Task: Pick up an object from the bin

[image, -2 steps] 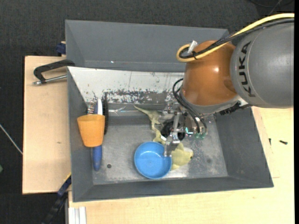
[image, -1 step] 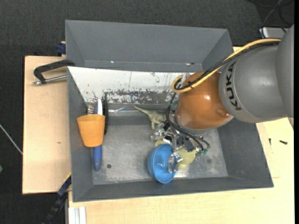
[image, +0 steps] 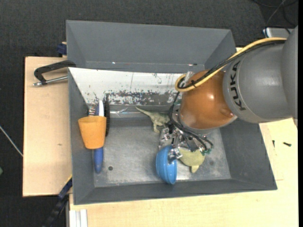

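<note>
grey bin (image: 132, 145) holds orange cup (image: 92, 130) and blue oval thing (image: 166, 168) beneath pincer (image: 173, 150), grip state untellable.

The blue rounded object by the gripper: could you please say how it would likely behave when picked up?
The blue rounded object looks smooth and glossy, so it may slip in the gripper. Its curved shape suggests it could roll if nudged.
</note>
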You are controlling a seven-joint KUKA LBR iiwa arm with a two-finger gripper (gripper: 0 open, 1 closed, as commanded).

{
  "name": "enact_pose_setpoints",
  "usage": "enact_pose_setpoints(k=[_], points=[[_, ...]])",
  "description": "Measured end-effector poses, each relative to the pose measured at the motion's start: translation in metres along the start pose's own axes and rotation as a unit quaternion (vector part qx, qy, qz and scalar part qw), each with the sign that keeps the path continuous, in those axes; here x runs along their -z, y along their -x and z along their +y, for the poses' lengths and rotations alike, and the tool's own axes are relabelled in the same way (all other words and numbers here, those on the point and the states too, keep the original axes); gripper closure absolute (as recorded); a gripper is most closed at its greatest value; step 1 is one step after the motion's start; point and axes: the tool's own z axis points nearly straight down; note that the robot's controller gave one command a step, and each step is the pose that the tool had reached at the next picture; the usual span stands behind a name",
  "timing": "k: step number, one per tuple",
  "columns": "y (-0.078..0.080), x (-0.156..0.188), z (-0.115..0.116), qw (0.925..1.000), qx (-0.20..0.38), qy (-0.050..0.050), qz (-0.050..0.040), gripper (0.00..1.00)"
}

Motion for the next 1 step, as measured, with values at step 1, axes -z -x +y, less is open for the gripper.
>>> enact_pose_setpoints(k=[1], points=[[0.0026, 0.1317, 0.0209, 1.0000, 0.003, 0.001, -0.0019, 1.00]])
